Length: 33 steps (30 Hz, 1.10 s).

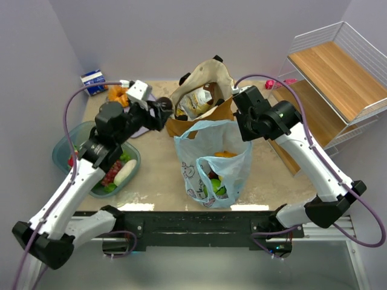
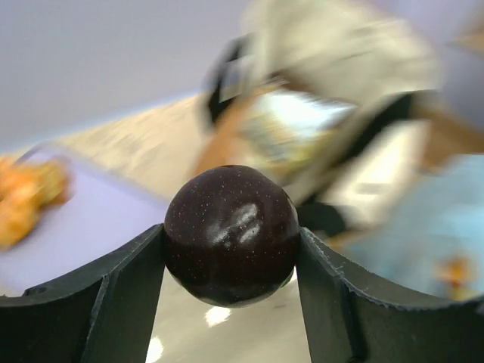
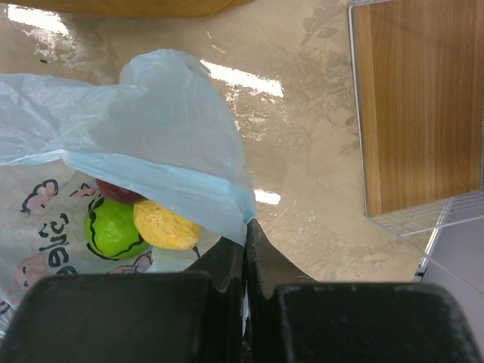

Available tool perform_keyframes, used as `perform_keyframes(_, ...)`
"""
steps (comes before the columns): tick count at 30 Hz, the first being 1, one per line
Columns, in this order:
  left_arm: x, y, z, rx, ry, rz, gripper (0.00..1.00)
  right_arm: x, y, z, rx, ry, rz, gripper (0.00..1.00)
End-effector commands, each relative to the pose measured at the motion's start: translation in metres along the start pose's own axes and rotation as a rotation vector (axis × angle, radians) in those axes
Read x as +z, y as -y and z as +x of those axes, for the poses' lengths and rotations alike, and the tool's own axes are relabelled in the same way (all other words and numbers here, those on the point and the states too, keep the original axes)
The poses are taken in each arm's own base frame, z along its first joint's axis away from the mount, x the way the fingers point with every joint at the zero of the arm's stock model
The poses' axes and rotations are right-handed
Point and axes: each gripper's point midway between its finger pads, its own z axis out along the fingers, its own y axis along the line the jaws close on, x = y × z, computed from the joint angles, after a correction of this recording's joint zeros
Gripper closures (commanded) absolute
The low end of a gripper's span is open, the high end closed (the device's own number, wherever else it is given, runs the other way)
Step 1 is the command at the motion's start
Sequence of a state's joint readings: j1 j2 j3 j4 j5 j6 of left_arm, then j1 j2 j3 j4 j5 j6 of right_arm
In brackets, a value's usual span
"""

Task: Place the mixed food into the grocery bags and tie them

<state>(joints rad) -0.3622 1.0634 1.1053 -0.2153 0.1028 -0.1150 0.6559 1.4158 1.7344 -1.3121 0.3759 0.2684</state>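
Note:
A dark plum (image 2: 231, 234) is clamped between the two fingers of my left gripper (image 2: 231, 261), held above the table. In the top view that gripper (image 1: 164, 112) sits just left of the mustard-tan tote (image 1: 208, 81), whose mouth is open with snack packets (image 1: 199, 101) inside. The light-blue plastic bag (image 1: 211, 160) stands in front of the tote. My right gripper (image 3: 246, 227) is shut on the bag's upper edge (image 3: 227, 200), at the bag's right side (image 1: 237, 121). Inside the bag I see a green apple (image 3: 113, 227) and a yellow pear (image 3: 166, 224).
A clear teal tub (image 1: 63, 148) with produce stands at the left under my left arm. Orange food (image 1: 118, 93) and a blue carton (image 1: 94, 81) sit at the back left. A white wire shelf with wooden boards (image 1: 335, 72) fills the right side.

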Motion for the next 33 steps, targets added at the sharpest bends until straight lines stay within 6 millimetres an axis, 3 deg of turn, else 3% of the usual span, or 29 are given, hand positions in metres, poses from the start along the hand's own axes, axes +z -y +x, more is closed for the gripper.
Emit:
perform_keyframes(1,-0.043,0.129,-0.058,-0.020,0.190,0.422,0.64,-0.001,-0.001,-0.007,0.015,0.028,-0.004,1.00)
perform_keyframes(2,-0.048,0.145,-0.064,-0.037,0.215,0.465,0.64,-0.002,-0.001,-0.007,0.016,0.033,-0.004,1.00)
perform_keyframes(3,-0.058,0.176,-0.060,-0.036,0.210,0.554,0.64,-0.002,-0.001,-0.007,0.016,0.032,-0.005,1.00)
perform_keyframes(6,-0.065,0.222,-0.058,-0.031,0.212,0.671,0.63,-0.003,0.000,-0.006,0.015,0.035,-0.006,1.00)
perform_keyframes(7,-0.052,0.232,-0.044,-0.016,0.166,0.673,0.62,-0.003,-0.001,-0.006,0.015,0.035,-0.009,1.00)
perform_keyframes(10,-0.027,0.239,-0.015,0.030,0.057,0.621,0.60,-0.005,0.001,-0.004,0.018,0.039,-0.008,1.00)
perform_keyframes(14,-0.007,0.232,-0.005,0.053,0.036,0.542,0.57,-0.010,0.004,0.001,0.020,0.043,-0.007,1.00)
perform_keyframes(16,0.000,0.233,-0.002,0.056,0.031,0.533,0.51,-0.010,0.006,0.003,0.017,0.037,-0.003,1.00)
perform_keyframes(17,0.000,0.236,-0.004,0.057,0.030,0.544,0.46,-0.010,0.005,0.002,0.017,0.039,-0.004,1.00)
perform_keyframes(18,0.001,0.238,-0.004,0.061,0.020,0.552,0.31,-0.011,0.006,0.002,0.018,0.042,-0.006,1.00)
perform_keyframes(19,0.005,0.241,0.004,0.067,-0.008,0.557,0.25,-0.011,0.006,0.002,0.020,0.042,-0.006,1.00)
perform_keyframes(22,0.005,0.245,0.000,0.067,-0.001,0.578,0.01,-0.012,0.006,0.002,0.020,0.047,-0.008,1.00)
perform_keyframes(29,-0.012,0.245,-0.025,0.105,0.076,0.635,0.00,-0.012,0.007,0.003,0.020,0.048,-0.005,1.00)
perform_keyframes(33,-0.024,0.219,-0.052,0.108,0.144,0.627,0.00,-0.015,0.008,0.001,0.026,0.056,-0.005,1.00)
